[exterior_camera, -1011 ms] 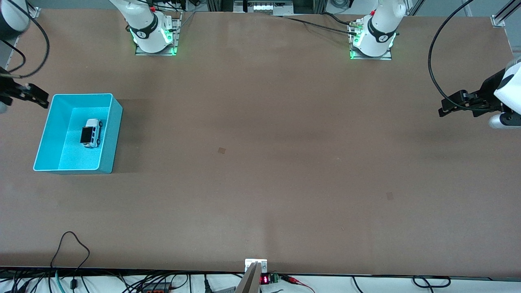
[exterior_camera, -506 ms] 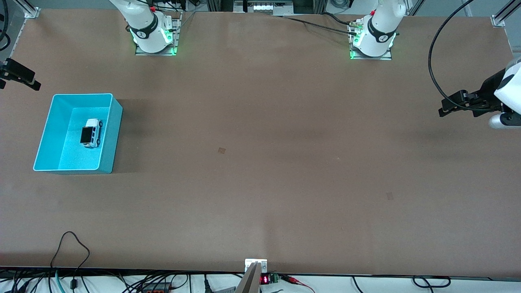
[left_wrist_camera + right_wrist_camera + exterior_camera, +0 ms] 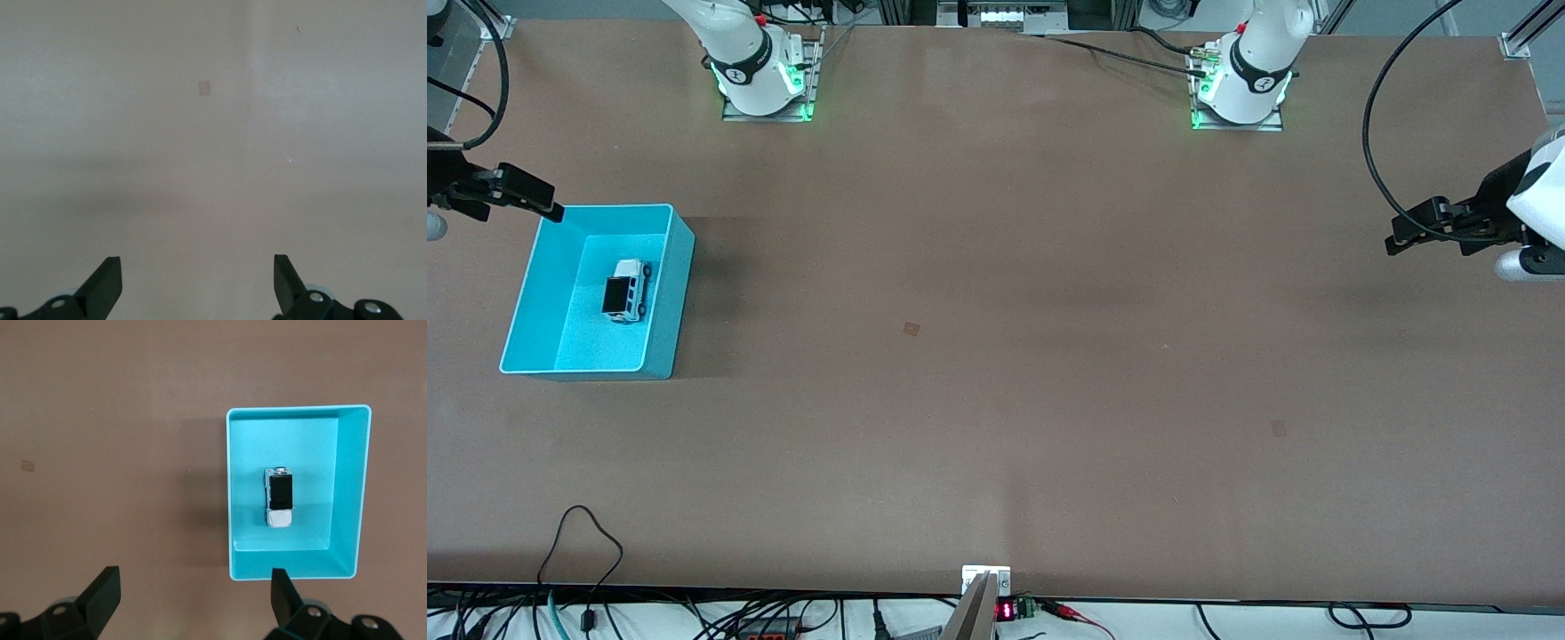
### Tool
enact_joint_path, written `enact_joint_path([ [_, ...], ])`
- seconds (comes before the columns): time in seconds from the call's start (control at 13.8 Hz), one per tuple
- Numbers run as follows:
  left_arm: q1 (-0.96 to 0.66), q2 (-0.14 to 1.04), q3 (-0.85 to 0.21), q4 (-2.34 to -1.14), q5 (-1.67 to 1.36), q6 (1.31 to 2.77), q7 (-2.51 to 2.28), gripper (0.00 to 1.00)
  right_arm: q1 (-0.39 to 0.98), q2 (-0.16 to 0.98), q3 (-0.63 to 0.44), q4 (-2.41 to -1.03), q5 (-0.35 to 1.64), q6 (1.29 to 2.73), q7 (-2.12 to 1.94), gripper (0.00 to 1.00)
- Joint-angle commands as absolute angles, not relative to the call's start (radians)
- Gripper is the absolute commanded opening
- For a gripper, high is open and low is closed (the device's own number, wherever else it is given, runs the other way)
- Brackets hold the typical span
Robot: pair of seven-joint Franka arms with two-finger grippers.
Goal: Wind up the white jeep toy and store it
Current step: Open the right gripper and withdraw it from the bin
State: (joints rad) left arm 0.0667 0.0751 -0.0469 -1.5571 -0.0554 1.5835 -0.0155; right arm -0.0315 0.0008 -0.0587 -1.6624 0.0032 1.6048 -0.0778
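White jeep toy point(image 3: 626, 291) lies in the turquoise bin point(image 3: 669, 293), below the wide-open right gripper point(image 3: 193, 593); the wide-open left gripper point(image 3: 197, 283) waits.

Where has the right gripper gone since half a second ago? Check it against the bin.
Yes. The right gripper has moved toward the bin, now over its corner farthest from the front camera; the jeep lies in it.

Robotics lab, two arm bases point(image 3: 763, 76) bolted to a brown table point(image 3: 996, 356), cables point(image 3: 587, 613) along its edge
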Motion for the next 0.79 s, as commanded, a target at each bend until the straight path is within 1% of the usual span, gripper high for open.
enact_joint_path([
  [0.0,0.066,0.052,-0.049,-1.565,-0.035,1.571,-0.026,1.0,-0.011,0.02,-0.074,-1.621,-0.005,1.589,-0.071,1.0],
  [0.72,0.064,0.052,-0.049,-1.565,-0.035,1.571,-0.026,1.0,-0.009,0.028,-0.071,-1.624,-0.012,1.583,-0.077,1.0],
])
